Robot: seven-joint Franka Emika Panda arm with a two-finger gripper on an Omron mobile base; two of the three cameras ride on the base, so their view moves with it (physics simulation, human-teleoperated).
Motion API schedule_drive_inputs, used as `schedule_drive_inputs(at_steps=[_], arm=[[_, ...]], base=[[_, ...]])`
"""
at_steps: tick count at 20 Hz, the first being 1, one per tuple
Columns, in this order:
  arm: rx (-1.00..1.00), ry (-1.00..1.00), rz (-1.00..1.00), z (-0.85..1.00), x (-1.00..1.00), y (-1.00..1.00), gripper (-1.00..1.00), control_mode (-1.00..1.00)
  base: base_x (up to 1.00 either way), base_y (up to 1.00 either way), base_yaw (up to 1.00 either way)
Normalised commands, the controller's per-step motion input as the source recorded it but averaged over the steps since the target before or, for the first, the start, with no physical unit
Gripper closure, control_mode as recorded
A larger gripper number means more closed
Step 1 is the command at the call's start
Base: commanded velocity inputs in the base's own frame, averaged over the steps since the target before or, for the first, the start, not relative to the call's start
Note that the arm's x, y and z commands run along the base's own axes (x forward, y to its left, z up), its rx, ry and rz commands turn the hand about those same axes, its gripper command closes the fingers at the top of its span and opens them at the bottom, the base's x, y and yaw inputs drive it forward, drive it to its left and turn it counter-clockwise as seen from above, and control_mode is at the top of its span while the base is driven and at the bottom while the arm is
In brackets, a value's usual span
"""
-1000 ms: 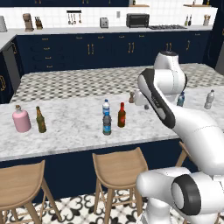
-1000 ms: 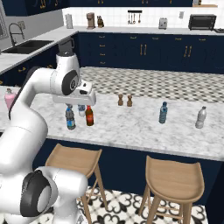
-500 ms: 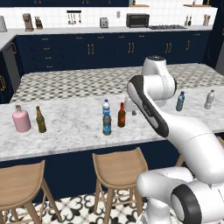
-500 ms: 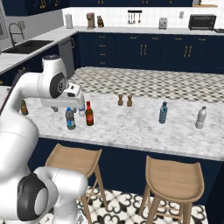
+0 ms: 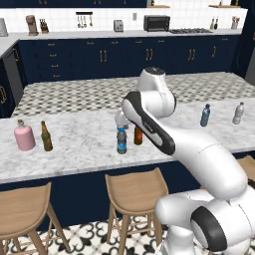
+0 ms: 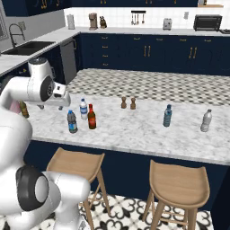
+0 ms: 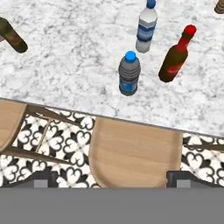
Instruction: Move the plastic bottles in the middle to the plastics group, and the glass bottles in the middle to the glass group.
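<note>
On the marble counter, in the hand view, the dark blue-tinted bottle stands upright at about twelve o'clock from the gripper, well apart, its long axis vertical. The clear bottle lies beyond at one o'clock, the red-brown bottle at two. The jaws stand spread wide, grasping nothing.

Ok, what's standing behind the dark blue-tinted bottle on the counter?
Behind the dark blue-tinted bottle stand the clear water bottle and, beside it, the red-brown glass bottle, all apart. In the left base view the arm covers most of the clear one.
</note>
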Motion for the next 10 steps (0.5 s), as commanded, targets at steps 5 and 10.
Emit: schedule_drive_inputs(at_steps=[5, 10], arm=[[0.05, -0.01, 0.13, -0.28, 0.68, 0.74, -1.00, -1.00], [0.00, 0.00, 0.04, -0.15, 0.29, -0.06, -1.00, -1.00]], base=[[0.00, 0.00, 0.00], [0.00, 0.00, 0.00]])
